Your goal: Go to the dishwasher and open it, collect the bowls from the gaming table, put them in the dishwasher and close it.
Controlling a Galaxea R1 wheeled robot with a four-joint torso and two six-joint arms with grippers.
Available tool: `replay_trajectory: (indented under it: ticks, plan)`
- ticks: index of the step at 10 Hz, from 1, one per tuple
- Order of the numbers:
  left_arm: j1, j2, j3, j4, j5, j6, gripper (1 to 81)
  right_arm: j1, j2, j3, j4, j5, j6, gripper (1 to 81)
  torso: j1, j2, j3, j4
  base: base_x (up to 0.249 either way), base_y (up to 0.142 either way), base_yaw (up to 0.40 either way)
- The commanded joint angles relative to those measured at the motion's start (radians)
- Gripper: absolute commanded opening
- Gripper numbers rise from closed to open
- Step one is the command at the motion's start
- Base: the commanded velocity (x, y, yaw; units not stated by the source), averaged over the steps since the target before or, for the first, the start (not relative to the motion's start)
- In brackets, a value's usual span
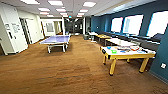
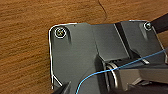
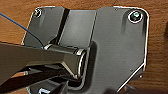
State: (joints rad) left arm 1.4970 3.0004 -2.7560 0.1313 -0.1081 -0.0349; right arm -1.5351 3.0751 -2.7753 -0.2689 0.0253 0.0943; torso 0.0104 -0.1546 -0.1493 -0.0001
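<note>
The gaming table (image 1: 130,55), white-topped with yellow rim and legs, is seen at about two o'clock in the head view, standing on brown carpet (image 1: 62,72) against a dark blue wall (image 1: 160,55). On its top several small bright dishes are made out: a lime-green bowl (image 1: 114,51) near the near end, a blue bowl (image 1: 109,47) just beyond it, and flatter blue and orange pieces further along, too blurred to separate. A blue table-tennis table (image 1: 56,39) is seen at about eleven o'clock, well apart. Further tables (image 1: 120,41) are lined along the window wall behind. In both wrist views a wood-grained surface is seen beneath the robot's dark plates; whether either gripper's jaws are open or closed cannot be told.
</note>
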Motion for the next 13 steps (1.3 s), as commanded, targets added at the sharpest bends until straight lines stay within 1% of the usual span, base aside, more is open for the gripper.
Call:
replay_trajectory:
  ticks: [1,13]
  plan:
    - [-0.053,-0.007,-0.002,-0.001,0.042,-0.003,81.1,0.052,0.001,0.002,-0.001,-0.048,0.001,81.1,0.000,0.000,0.000,0.000,0.146,0.000,0.000]
    - [-0.054,0.002,-0.002,-0.002,0.042,-0.003,81.1,0.049,0.013,0.007,-0.003,-0.048,-0.001,81.1,0.000,0.000,0.000,0.000,0.152,0.000,0.000]
